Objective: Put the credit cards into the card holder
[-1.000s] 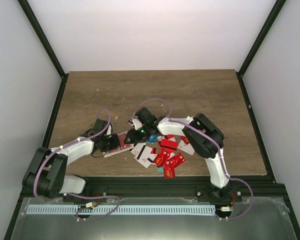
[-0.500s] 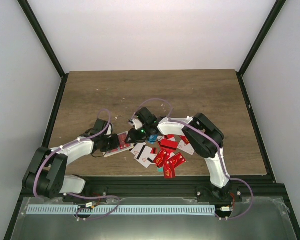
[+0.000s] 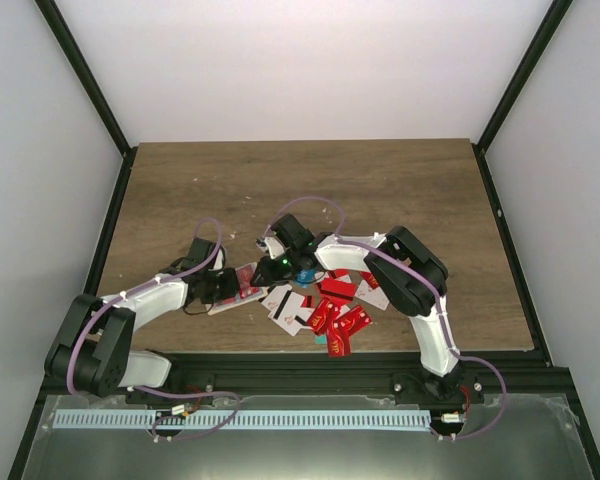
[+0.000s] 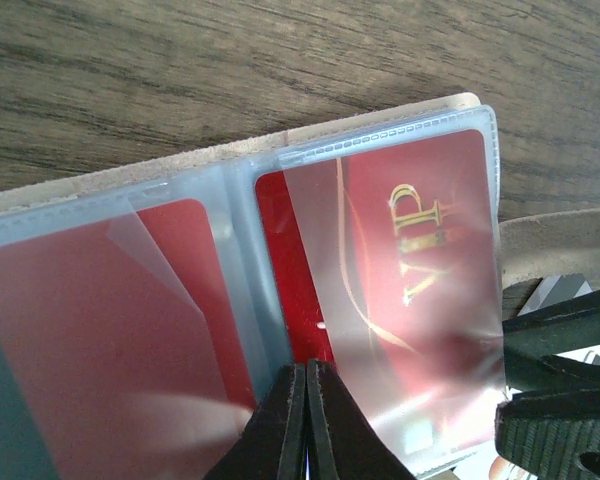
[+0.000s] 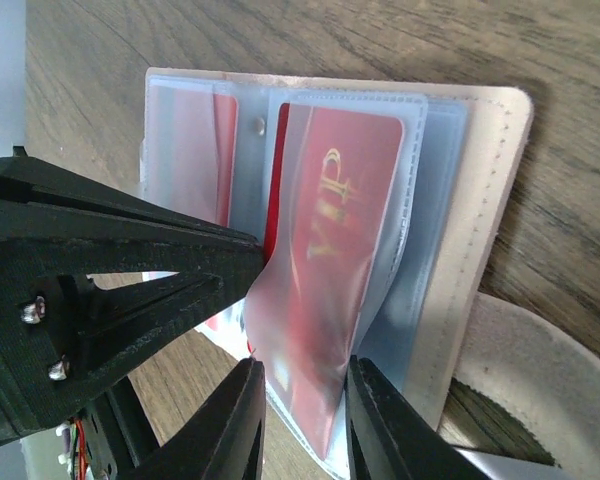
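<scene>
While the left tool (image 4: 306, 378), jaws closed, pins the open card holder (image 5: 492, 180) to the surface (image 5: 380, 40), the right tool (image 5: 302, 368) narrowly grips a red card (image 5: 330, 190), seemingly seating it in its sleeve.

The top external camera sits high at the near side and looks down and forward over the whole table (image 3: 380, 180). Each wrist camera hangs very close over the open card holder (image 4: 380, 125) and looks along its own fingers. The left gripper (image 4: 305, 400) and the right gripper (image 5: 305, 420) each show at the bottom of their own view. Both wrist views share the red VIP card (image 5: 330, 200) and the opposite gripper.
</scene>
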Robot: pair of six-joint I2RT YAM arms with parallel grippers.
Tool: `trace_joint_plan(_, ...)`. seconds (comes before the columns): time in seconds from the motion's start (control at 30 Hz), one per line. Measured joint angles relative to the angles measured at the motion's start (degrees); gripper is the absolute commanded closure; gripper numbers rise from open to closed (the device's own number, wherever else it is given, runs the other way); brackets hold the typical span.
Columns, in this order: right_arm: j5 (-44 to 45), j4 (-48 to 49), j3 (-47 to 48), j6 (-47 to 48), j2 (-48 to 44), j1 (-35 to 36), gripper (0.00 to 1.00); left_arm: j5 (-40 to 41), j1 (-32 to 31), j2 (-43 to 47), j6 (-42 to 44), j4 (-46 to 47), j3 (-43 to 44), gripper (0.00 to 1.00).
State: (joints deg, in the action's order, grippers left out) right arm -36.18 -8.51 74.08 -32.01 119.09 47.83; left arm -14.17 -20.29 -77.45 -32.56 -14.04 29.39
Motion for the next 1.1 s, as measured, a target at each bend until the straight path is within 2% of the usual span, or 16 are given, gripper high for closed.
trace_joint_plan(0.53, -5.86, 4.07, 0.15, -0.07, -0.02, 2.62, 0.74, 1.73, -0.37, 1.84, -1.62, -3.34, 0.79, 0.94)
trace_joint_plan(0.77, -6.23, 3.32, 2.16, -0.02, 0.0, 3.19, 0.69, 4.31, -0.44, 8.26, -3.02, -9.42, 3.43, 0.9)
trace_joint_plan(1.1, -6.67, -0.07, 11.78, 1.14, 4.5, 5.38, 0.62, 10.43, -0.35, 21.07, -5.14, -18.95, 7.67, 0.83)
